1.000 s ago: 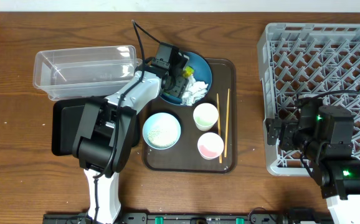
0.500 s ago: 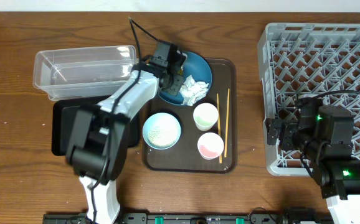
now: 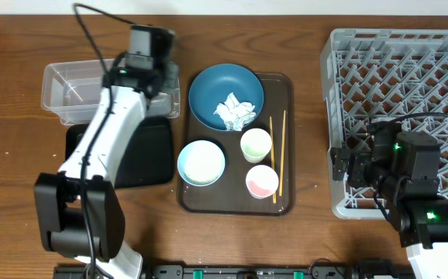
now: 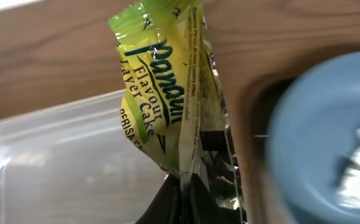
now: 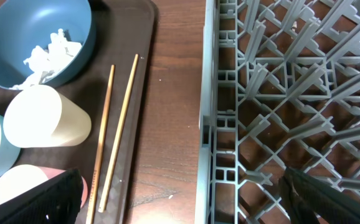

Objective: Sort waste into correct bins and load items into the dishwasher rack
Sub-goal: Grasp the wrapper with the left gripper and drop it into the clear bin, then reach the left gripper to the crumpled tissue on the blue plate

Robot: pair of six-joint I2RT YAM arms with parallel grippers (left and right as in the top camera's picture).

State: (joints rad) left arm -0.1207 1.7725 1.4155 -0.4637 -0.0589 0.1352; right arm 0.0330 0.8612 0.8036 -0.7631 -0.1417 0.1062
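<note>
Where the left claw [image 4: 184, 190] pinches, the wrapper [image 4: 167, 93] gleams yellow-green.

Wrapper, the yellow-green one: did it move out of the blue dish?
Yes. The wrapper went left, off the blue dish; now the left gripper holds it at the clear tub's right end.

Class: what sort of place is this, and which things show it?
Likely a robot test bench staged as a dish-clearing station: a grey dishwasher rack, a brown tray of used dishes, and a clear tub for waste.
</note>
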